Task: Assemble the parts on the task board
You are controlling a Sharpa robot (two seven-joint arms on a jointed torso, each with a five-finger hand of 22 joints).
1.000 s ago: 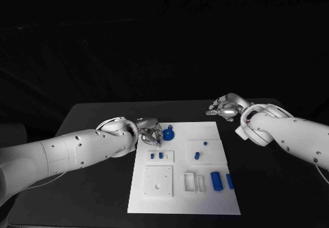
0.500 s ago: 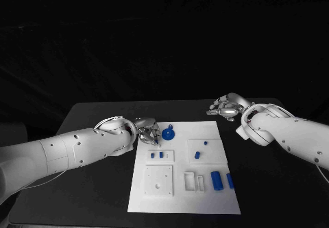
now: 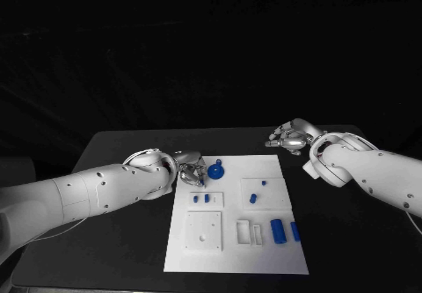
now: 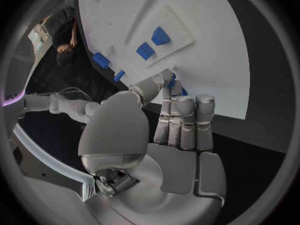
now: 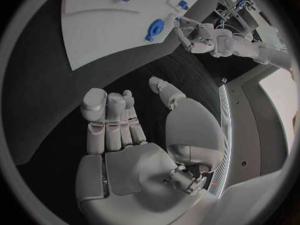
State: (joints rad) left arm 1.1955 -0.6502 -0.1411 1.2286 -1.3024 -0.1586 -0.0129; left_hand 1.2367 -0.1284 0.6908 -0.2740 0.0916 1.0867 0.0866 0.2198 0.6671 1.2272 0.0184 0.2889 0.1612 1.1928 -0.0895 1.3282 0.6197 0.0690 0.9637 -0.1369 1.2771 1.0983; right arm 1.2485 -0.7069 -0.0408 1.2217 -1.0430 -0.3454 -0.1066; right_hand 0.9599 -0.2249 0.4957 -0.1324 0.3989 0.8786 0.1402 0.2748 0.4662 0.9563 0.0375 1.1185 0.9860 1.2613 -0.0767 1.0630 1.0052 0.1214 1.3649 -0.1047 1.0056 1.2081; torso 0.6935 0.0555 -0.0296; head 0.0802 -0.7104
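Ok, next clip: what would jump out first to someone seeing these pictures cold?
Probably the white task board in the middle of the black table, dotted with small blue parts. Next, the left hand at the board's far left corner, fingers at a round blue part there. The right hand hangs open over bare table beyond the far right corner.

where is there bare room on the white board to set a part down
Free: the near strip of the board below the square plate and the slotted block, and the far right corner beyond the small peg. Crowded: the far left corner, where the left hand meets the round blue part.
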